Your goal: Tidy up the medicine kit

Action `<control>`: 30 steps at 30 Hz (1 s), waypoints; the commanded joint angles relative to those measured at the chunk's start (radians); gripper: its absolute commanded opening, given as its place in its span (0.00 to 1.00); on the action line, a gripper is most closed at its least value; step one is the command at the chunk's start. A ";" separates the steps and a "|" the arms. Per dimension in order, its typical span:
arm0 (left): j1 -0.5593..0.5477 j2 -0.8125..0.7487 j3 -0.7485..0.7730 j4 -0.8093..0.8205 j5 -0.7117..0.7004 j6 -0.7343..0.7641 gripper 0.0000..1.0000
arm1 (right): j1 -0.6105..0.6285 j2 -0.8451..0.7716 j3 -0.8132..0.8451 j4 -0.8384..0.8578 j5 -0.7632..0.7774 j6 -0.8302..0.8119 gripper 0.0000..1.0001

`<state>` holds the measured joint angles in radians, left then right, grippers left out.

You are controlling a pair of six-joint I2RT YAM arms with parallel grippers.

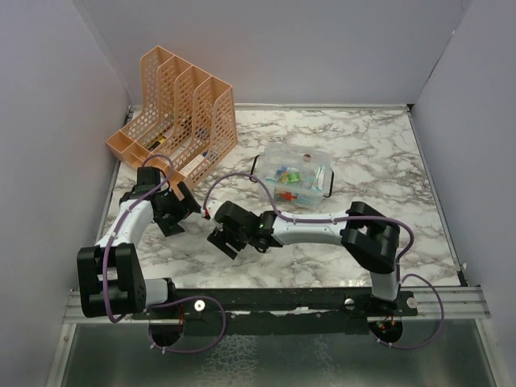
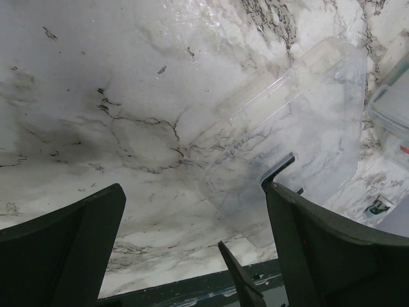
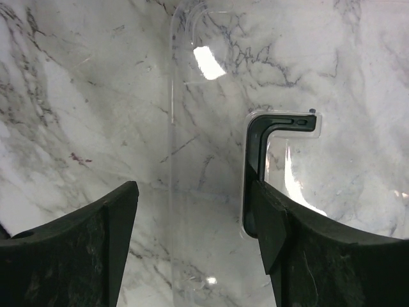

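The medicine kit [image 1: 294,179], a clear box holding several small colourful items, stands mid-table with no lid on it. Its see-through lid [image 3: 211,128] lies flat on the marble, and a black handle piece [image 3: 262,128] sits on it. My right gripper [image 3: 192,192] is open low over the lid. The lid's edge lies between the fingers, and the right finger stands against the black piece. My left gripper [image 2: 195,192] is open above bare marble. The lid [image 2: 300,121] lies just past its right finger. In the top view the two grippers [image 1: 184,208] [image 1: 222,239] are close together, left of the kit.
An orange mesh file rack [image 1: 173,109] stands at the back left, right behind the left arm. White walls close in the table on the left, back and right. A black rail [image 1: 274,300] runs along the near edge by the arm bases.
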<state>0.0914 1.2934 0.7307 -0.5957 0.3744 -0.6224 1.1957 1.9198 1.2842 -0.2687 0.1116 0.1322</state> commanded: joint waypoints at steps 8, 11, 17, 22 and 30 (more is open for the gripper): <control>0.002 0.013 -0.005 0.046 0.104 0.005 0.95 | 0.021 0.101 0.020 -0.020 0.154 -0.078 0.63; 0.002 0.021 -0.008 0.054 0.133 0.008 0.96 | 0.036 0.120 0.016 -0.019 0.187 -0.095 0.63; 0.002 0.030 -0.018 0.067 0.162 0.016 0.98 | 0.047 0.108 0.006 -0.014 0.200 -0.083 0.43; 0.002 0.031 -0.030 0.083 0.206 0.034 0.99 | 0.047 0.036 0.007 -0.008 0.199 -0.064 0.34; 0.002 0.030 -0.045 0.092 0.276 0.092 0.99 | 0.043 -0.042 0.003 0.013 0.126 -0.061 0.34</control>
<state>0.0914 1.3258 0.6964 -0.5236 0.5804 -0.5739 1.2419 1.9347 1.2991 -0.2615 0.2935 0.0498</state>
